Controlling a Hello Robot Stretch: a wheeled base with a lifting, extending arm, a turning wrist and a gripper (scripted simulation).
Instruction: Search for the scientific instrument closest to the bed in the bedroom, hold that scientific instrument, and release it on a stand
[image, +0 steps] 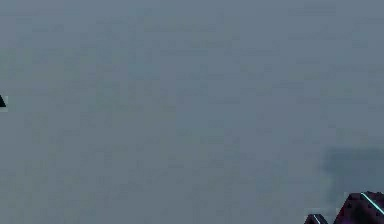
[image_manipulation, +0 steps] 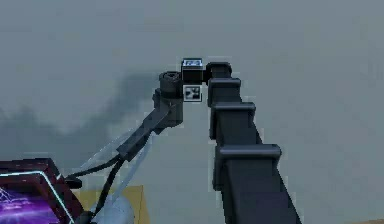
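Grey plain wall (image: 180, 100) stands ahead in the forward view and backs the arm side view. Next in size, the dark square-sectioned arm (image_manipulation: 245, 160) rises from the bottom edge of the arm side view and is reached well out. A dark box with glowing pale cyan edges (image_manipulation: 30, 195) sits at that view's lower left. A like dark, cyan-edged corner (image: 365, 208) shows at the forward view's lower right. The gripper (image_manipulation: 95, 185) angles down and left from the wrist toward that box, its thin fingers (image_manipulation: 140, 140) ending just beside it. The state of the claw cannot be told, nor whether it holds anything. A pale, translucent bluish shape (image_manipulation: 125, 190) lies along the fingers. It may be the scientific instrument, but its form is too vague to confirm. Two small white marker squares (image_manipulation: 192, 80) sit at the arm's far end. Judgement: the step in hand is the grasp or first lift. To do it well, the base should be kept steady and the lift made straight up, clear of the box. The arm should be drawn in only once the pale shape hangs free of every surface.
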